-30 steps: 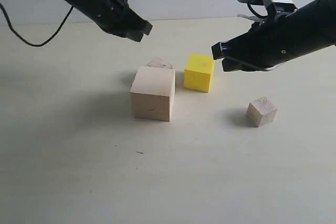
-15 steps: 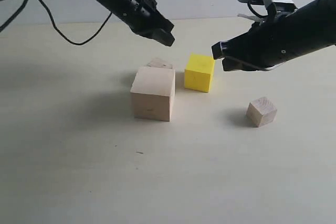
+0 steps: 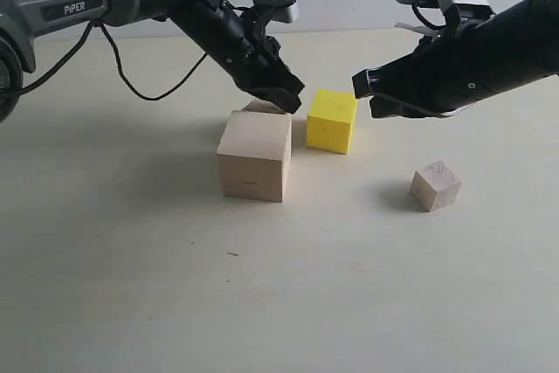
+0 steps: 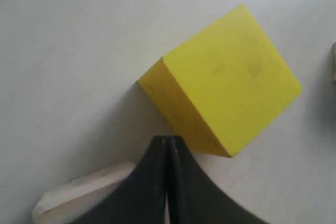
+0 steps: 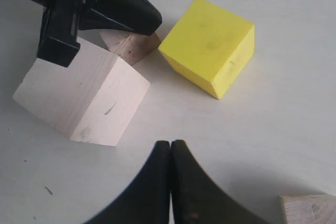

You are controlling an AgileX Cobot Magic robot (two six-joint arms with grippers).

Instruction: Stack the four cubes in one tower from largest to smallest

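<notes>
Hovering low over the desk [image 3: 122, 268], the left gripper [image 3: 293, 100] hangs with its jaws pressed together and nothing between them; its tip is just above the small brownish cube [image 3: 265, 107] and close beside the yellow cube [image 3: 332, 120]; that small cube sits tucked right behind the large pale wooden cube [image 3: 254, 156], touching or not I cannot tell; the right gripper [image 3: 365, 93], jaws likewise closed and empty, hangs just off the yellow cube's other side, clear of the desk; the smallest pale cube [image 3: 435, 186] lies well apart, under the right arm; all four cubes rest on the desk, none stacked.
</notes>
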